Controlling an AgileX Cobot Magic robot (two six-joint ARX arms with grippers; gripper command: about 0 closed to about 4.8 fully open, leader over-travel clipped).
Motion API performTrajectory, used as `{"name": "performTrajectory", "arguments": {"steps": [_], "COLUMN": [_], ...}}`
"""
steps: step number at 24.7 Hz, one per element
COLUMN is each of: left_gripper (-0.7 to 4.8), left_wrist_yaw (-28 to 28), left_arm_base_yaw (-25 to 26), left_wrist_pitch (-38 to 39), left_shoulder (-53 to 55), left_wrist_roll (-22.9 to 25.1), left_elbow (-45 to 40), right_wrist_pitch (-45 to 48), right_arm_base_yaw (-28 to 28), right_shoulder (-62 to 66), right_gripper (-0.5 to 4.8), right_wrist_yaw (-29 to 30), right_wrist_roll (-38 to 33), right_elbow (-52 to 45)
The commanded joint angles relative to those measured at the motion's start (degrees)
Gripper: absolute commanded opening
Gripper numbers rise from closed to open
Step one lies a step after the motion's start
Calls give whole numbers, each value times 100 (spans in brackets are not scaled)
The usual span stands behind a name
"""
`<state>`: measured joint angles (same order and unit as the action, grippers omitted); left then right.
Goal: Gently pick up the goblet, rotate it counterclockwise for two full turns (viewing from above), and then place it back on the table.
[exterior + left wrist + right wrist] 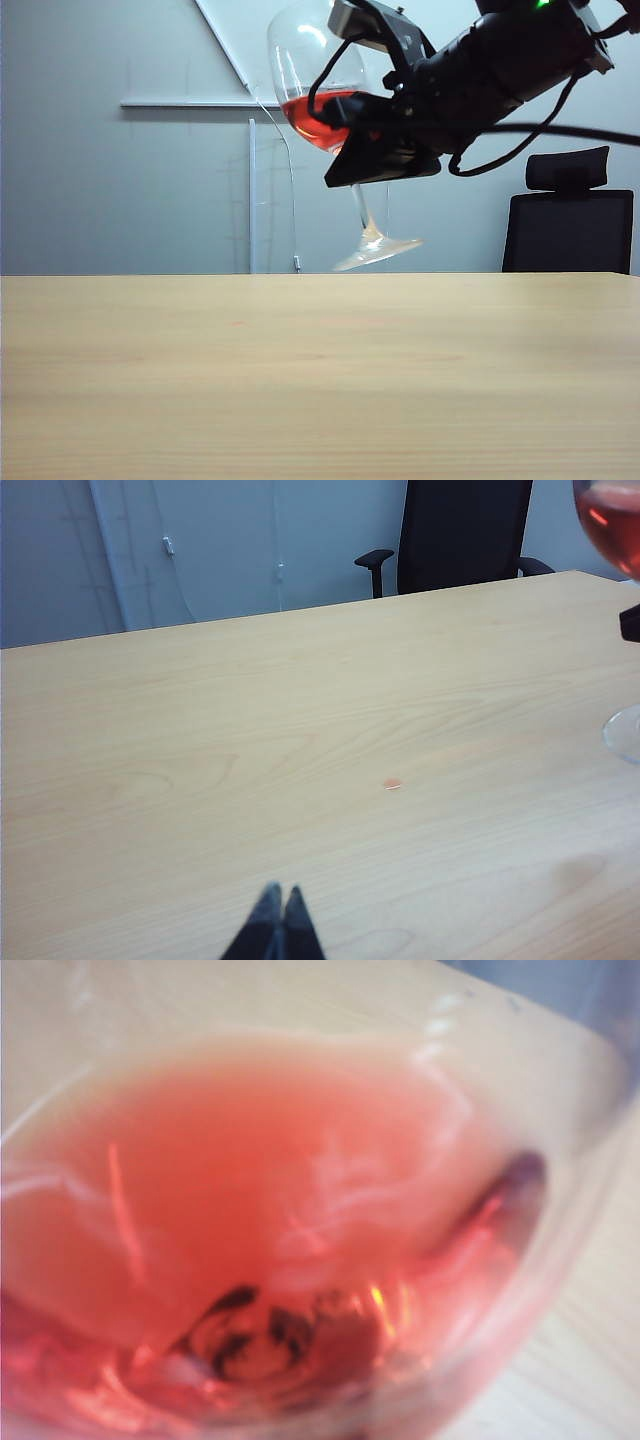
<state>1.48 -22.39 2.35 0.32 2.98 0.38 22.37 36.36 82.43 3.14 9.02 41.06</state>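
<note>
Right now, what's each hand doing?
Left hand: closed, empty, low over the table.
Right hand: closed on the goblet, tilted in the air.

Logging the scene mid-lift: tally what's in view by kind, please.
Goblets: 1, goblet, tilted, off the table, held by the right gripper
Grippers: 2, counting the left gripper, shut low over the table
Tables: 1
Chairs: 1, chair
Total: 5
</note>
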Motion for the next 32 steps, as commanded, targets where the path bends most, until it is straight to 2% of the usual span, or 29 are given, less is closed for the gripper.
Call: {"name": "performTrajectory", "arguments": {"steps": [1,5,8,10,11,17,24,26,29,32], "left_gripper": [-5,-5,-5,-5,-5,-5,-5,-5,-5,-5], "left_wrist_yaw": [-22,-22,-22,-22,-22,-22,-22,-22,-22,-22], "left_arm_base_yaw": [-9,-9,-9,-11,-11,-11,-11,-13,-13,-13], "left_wrist_pitch": [-70,-70,-70,-70,-70,-70,-70,-70,-70,-70], "left_shoulder": [2,2,2,2,2,2,2,2,2,2], "left_wrist_roll": [0,0,0,0,0,0,0,0,0,0], "left_elbow": [13,13,13,13,13,13,13,13,13,13], "right_wrist_pitch": [481,962,1294,2020,2328,3355,4203,4699,4813,4546], "right_arm_base_yaw": [192,210,197,197,192,203,201,199,195,175], "right_shoulder": [-52,-52,-42,39,101,402,850,1154,1318,1375], "right_gripper": [-5,-5,-5,-5,-5,-5,-5,-5,-5,-5], "right_wrist_yaw": [-205,-118,304,944,1075,1130,1447,1641,1652,1628], "right_wrist_roll": [1117,1220,1180,444,164,-879,-1991,-2546,-2905,-3193], "right_elbow": [59,61,59,52,50,50,48,48,48,48]}}
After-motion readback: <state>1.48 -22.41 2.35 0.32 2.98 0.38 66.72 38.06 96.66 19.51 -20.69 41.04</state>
